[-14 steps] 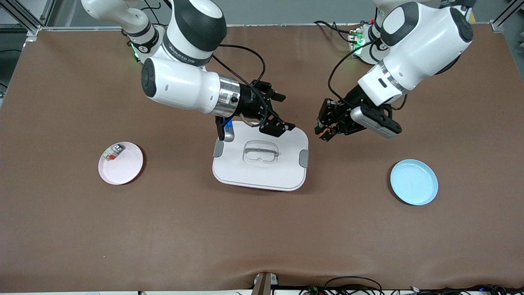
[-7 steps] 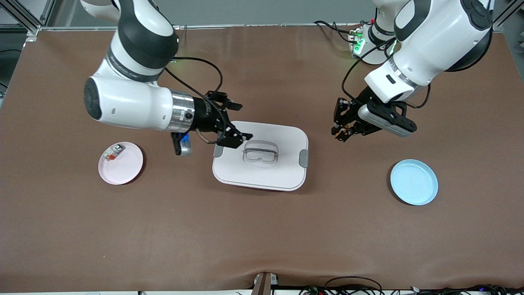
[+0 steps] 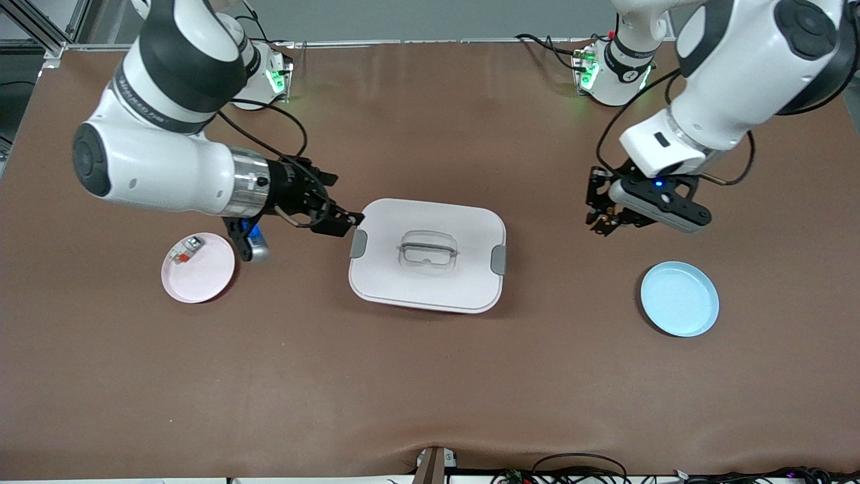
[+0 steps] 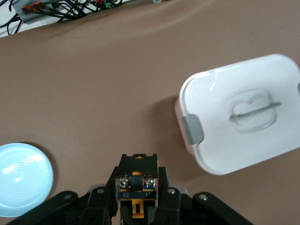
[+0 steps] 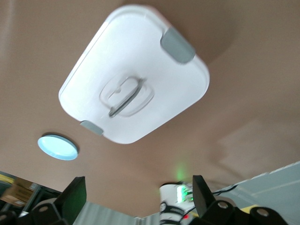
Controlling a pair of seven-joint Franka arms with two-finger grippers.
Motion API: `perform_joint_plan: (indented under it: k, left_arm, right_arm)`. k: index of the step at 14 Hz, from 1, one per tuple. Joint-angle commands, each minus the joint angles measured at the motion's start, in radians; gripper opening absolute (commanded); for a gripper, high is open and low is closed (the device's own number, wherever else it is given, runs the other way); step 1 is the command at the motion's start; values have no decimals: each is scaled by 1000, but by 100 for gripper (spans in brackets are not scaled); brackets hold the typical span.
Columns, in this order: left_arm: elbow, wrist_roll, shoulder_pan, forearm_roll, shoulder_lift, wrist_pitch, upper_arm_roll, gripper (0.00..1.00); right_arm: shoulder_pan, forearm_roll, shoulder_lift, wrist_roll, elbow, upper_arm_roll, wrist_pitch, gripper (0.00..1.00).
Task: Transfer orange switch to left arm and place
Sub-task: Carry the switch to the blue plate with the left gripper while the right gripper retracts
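Your left gripper [image 3: 600, 220] hangs over bare table [image 3: 430, 390], out at about two o'clock from the box [image 3: 410, 286] and eleven o'clock from the blue plate [image 3: 678, 299]. Its fingers are pressed in tight, and they are pinching the orange switch [image 4: 137, 190]. In the left wrist view you see it plainly: a small black block with two screw heads on top and an orange tab at the end, gripped from both sides and held up off the table. It is over neither the box nor the plate.

Your right gripper [image 3: 344, 200] is over the table at the box's ten o'clock corner, just off the rim, with its tips high above the table. The fingers are spread wide and nothing sits between them. In the right wrist view the two dark fingers stand far apart at the edge of the picture, with the box lid and its recessed handle [image 5: 125, 96] in full sight past them.

The box sits in the middle of the table, lid on, a latch at each end. At nine o'clock from it, well apart, lies the pink plate [image 3: 201, 282], and on that plate's eleven o'clock edge rests a small white-grey piece [image 3: 185, 250] with a red mark. The blue plate lies bare at about four o'clock from the box, toward the left arm's end of the table.
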Motion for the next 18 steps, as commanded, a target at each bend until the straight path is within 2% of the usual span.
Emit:
perform_joint_plan:
  k: [1, 3, 7, 12, 16, 18]
  left_arm:
    - [14, 123, 62, 17, -6, -73, -7, 0]
    - [12, 190, 93, 30, -6, -107, -7, 0]
    - [0, 272, 113, 116, 5, -135, -7, 0]
    - [-24, 377, 144, 181, 22, -135, -7, 0]
    - [-47, 428, 174, 189, 45, -141, -8, 0]
    - [-60, 430, 176, 189, 68, -138, -7, 0]
  right_arm:
    - [-55, -68, -100, -173, -144, 13, 7, 100]
    - [-95, -104, -129, -291, -192, 12, 8, 100]
    - [-147, -293, -184, -537, -266, 12, 27, 100]
    - [-211, -445, -199, -750, -290, 12, 53, 100]
    - [-231, -538, -276, -900, -436, 12, 224, 100]
    - [-239, -592, -301, -911, -456, 12, 237, 100]
